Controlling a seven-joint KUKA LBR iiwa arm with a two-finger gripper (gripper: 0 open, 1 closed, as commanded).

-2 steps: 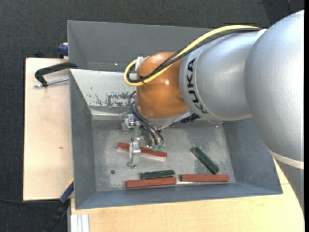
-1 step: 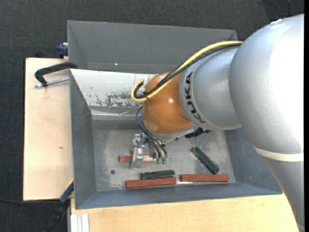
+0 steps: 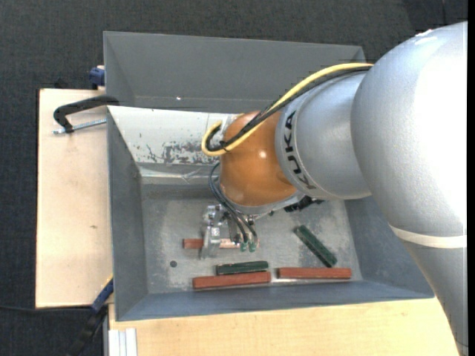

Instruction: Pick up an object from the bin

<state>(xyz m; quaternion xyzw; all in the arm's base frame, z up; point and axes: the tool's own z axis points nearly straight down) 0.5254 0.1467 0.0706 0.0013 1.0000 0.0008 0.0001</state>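
Observation:
My gripper [image 3: 217,233] hangs low over the middle of the bin floor, under the arm's orange cover. A red-brown stick [image 3: 192,244] lies on the floor across under its tip, touching or nearly touching it. A dark green stick [image 3: 242,268] lies just below the gripper, and a long red-brown stick [image 3: 231,279] sits beside that one along the front wall.
A second red-brown stick [image 3: 314,274] lies along the front wall at the right. Another dark green stick [image 3: 315,245] rests slanted right of the gripper. A small black thing [image 3: 298,206] shows under the arm. A tiny dark speck [image 3: 173,265] sits at the front left.

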